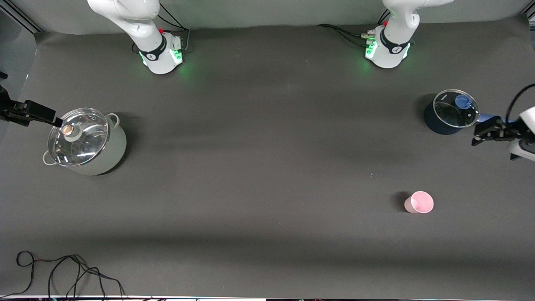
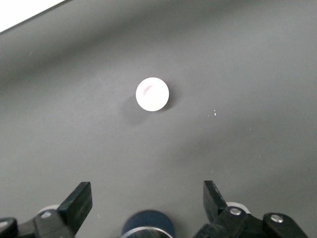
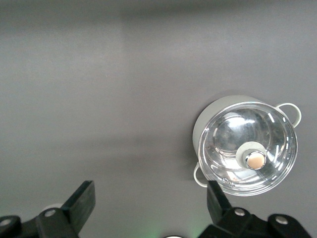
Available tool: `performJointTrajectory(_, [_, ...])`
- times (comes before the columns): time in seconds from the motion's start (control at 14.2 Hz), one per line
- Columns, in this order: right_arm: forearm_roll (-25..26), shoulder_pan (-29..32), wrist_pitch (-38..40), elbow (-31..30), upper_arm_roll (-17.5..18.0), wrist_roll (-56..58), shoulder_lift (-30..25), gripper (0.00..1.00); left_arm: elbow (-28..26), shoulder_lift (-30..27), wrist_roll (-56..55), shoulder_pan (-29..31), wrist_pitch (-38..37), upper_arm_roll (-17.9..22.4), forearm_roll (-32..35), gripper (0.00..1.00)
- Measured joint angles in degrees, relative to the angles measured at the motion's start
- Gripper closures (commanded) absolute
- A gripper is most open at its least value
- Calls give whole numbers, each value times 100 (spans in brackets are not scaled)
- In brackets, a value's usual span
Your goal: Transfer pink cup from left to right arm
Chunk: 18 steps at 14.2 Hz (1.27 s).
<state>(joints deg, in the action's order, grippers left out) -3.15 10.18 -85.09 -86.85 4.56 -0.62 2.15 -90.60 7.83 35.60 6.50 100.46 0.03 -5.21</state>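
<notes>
Pink cup (image 1: 419, 202) stood upright and alone on the dark desk (image 1: 259, 167), in the lower right of the front view and well apart from both arms. No step of the transfer had begun, as far as could be judged: the cup was untouched and in neither tool.

The left tool (image 1: 480, 134) hung at the right edge of the front view, just beside the dark blue pot (image 1: 447, 115) with its glass lid, its fingers spread wide and holding nothing. In the left wrist view the cup (image 2: 152, 94) sat near the middle of the frame, between the lines of the two open fingers (image 2: 77, 201).

The right tool (image 1: 54, 120) waited at the left edge, beside the pale lidded pot (image 1: 85, 142), also wide open and empty.

The next move, by my reckoning, called for the left arm to travel over the cup, descend with its fingers on either side of the tapered wall, and close gently, since so light a cup could tip or slide.

No brand, label or writing could be read on the cup or the pots.
</notes>
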Motion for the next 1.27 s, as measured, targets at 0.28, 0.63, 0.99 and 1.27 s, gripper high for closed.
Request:
performJointTrajectory(0.28, [0,0,0,1,-1,0,0,0,1,310,1654,606,74,15,-818,0])
performJointTrajectory(0.63, [0,0,0,3,-3,0,2,0,-15,1080,3435,1141,263,20,-1944,0])
performJointTrajectory(0.99, [0,1,0,5,-11,0,4,0,-20,2013,5314,1499,604,21,-3193,0])
performJointTrajectory(1.27, [0,1,0,8,-12,0,4,0,-18,2660,6599,1781,684,20,-3980,1])
